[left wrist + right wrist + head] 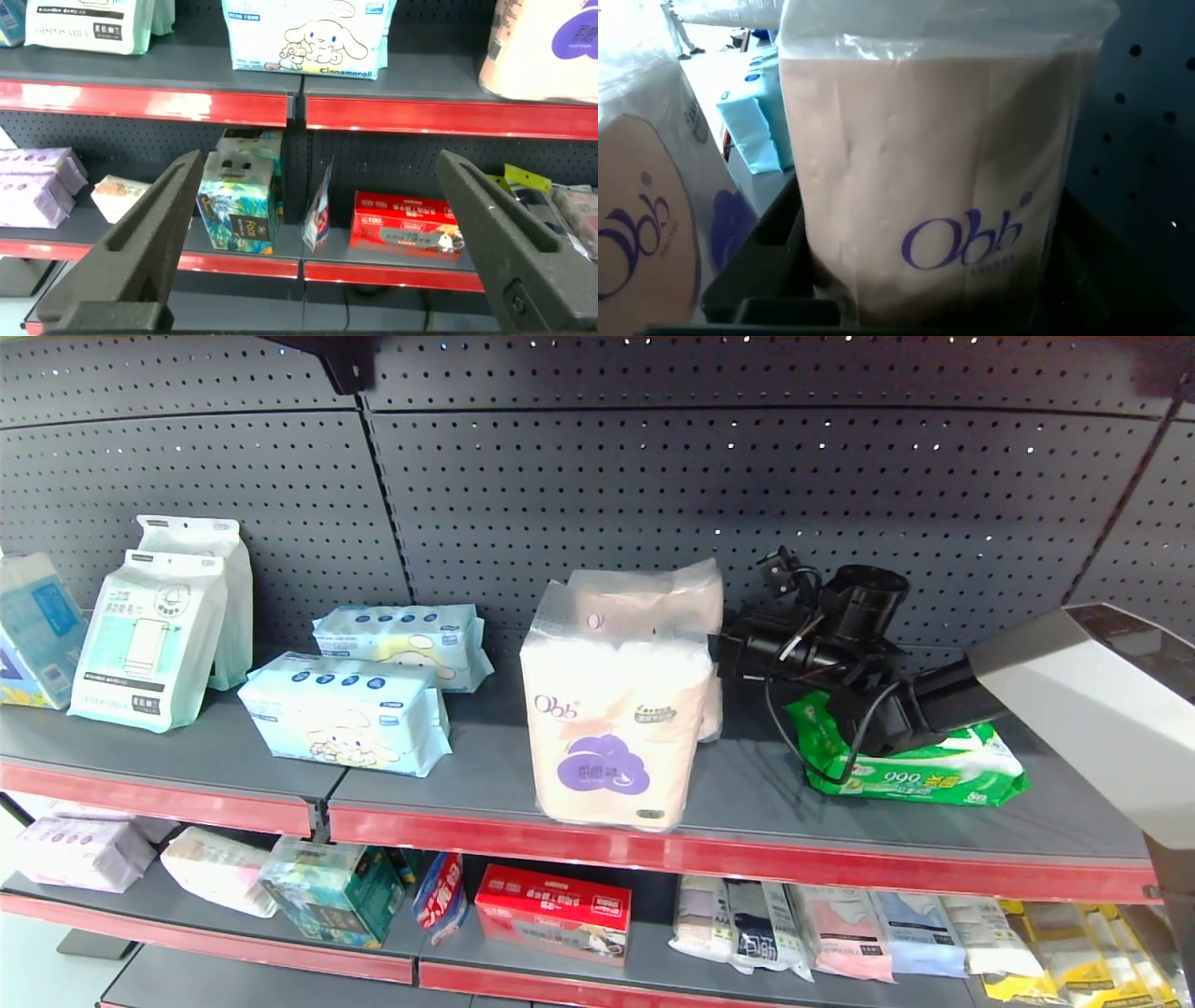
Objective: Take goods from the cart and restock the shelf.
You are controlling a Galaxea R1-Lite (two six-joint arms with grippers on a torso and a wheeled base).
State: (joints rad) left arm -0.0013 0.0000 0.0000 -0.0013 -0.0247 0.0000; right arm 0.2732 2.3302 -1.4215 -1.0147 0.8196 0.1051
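- The right hand (724,653) is clamped on the rear roll pack (649,602). In the right wrist view the pack sits between the two dark fingers (752,271).
- The rear roll pack stands upright on the upper shelf (747,789), close to the pegboard back and directly behind the front roll pack (611,728).
- The front roll pack stands upright at the front edge of the upper shelf, near its middle.
- The right arm extends from the right end of the shelf and passes above the green wipes pack (920,770), which lies flat.
- The left hand (320,159) has its fingers wide apart with nothing between them. It faces the lower shelf (243,263) below the upper shelf's red front edge.
- On the lower shelf, a patterned box (238,201) and a red box (402,224) stand near the front edge.
- Two blue tissue packs (345,714) lie left of the front roll pack, one behind the other.
- White pouches (149,635) stand toward the left end of the upper shelf.
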